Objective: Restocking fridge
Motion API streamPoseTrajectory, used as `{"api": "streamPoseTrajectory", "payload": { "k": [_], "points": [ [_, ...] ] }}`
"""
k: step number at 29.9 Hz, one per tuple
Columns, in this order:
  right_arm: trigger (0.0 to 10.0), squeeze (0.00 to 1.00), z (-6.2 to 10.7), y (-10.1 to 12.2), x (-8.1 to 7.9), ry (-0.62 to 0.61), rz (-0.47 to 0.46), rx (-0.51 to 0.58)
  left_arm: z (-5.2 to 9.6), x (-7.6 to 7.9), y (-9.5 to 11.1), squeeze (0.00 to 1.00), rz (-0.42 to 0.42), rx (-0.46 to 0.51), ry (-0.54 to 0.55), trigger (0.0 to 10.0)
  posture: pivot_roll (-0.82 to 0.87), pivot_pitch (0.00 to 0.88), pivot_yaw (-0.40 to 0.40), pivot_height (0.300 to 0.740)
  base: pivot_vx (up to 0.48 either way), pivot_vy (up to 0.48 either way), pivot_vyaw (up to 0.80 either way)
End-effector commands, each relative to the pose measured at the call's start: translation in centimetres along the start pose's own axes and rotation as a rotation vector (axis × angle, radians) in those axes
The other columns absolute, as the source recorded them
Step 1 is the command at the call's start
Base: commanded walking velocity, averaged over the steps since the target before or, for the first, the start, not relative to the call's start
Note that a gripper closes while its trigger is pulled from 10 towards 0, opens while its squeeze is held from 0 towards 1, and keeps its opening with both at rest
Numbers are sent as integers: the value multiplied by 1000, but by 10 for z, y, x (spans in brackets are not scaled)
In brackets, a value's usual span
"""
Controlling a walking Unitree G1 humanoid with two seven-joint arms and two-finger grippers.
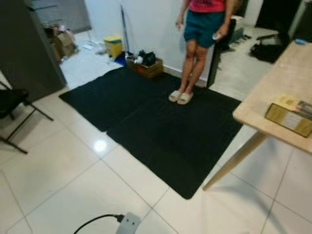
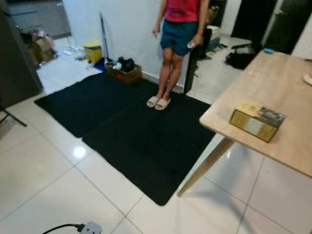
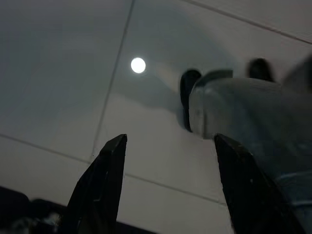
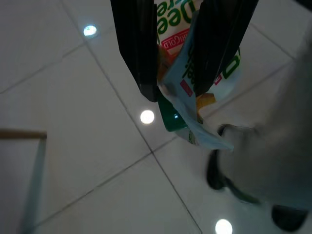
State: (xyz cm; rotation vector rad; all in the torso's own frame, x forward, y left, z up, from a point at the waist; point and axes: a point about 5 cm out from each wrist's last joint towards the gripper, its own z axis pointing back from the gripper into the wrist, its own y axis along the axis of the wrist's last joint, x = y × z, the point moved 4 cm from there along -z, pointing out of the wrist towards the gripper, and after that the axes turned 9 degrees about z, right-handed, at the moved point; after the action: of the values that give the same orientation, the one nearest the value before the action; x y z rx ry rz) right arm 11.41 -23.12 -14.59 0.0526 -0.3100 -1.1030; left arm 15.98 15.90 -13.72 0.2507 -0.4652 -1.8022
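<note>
My right gripper (image 4: 175,92) is shut on a green and white snack packet (image 4: 195,129) with printed lettering, which hangs between the two black fingers above the white floor tiles. My left gripper (image 3: 170,141) is open with nothing between its fingers, also pointing down at the tiles beside my own grey leg (image 3: 253,122). A yellow and gold box (image 1: 290,115) lies near the corner of the wooden table (image 1: 282,78) on the right. At the far left stands a tall dark grey front (image 1: 24,44).
A person (image 1: 202,29) in sandals stands at the far edge of the black mat (image 1: 161,122). A black folding chair (image 1: 12,102) stands at the left. A cardboard box of items (image 1: 144,66) sits by the white wall. A power plug and cable (image 1: 127,223) close by are part of my own body.
</note>
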Motion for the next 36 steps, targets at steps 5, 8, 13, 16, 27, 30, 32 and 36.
{"api": "streamPoseTrajectory", "payload": {
  "k": [5,8,13,16,27,30,32,36],
  "points": [
    [10000,0,0,2,3,-2,-12,5,1,2,-10,0,12,-33,-11,10000,8,0,-46,740,0,0,738],
    [10000,0,0,2,3,-1,-12,5,1,2,-10,0,28,-28,-13,10000,9,0,-46,740,0,0,738],
    [10000,0,0,1,3,3,-15,6,1,1,-7,0,54,-15,-13,10000,9,0,-46,740,0,0,738],
    [10000,0,0,2,4,-2,-14,9,1,1,-6,0,63,-8,-14,10000,9,0,-46,740,0,0,727],
    [10000,0,0,3,5,-20,-18,13,1,3,-4,0,84,1,-33,10000,9,0,-47,740,0,0,119],
    [10000,0,0,3,5,-21,-15,12,1,3,-4,0,82,1,-35,10000,9,0,-47,740,0,0,0],
    [10000,0,0,3,5,-21,-15,11,1,3,-4,0,82,1,-36,10000,8,0,-46,740,251,0,0],
    [10000,0,0,2,5,-19,-16,11,1,3,-4,0,80,2,-41,10000,8,0,-45,740,293,0,0]
  ]
}}
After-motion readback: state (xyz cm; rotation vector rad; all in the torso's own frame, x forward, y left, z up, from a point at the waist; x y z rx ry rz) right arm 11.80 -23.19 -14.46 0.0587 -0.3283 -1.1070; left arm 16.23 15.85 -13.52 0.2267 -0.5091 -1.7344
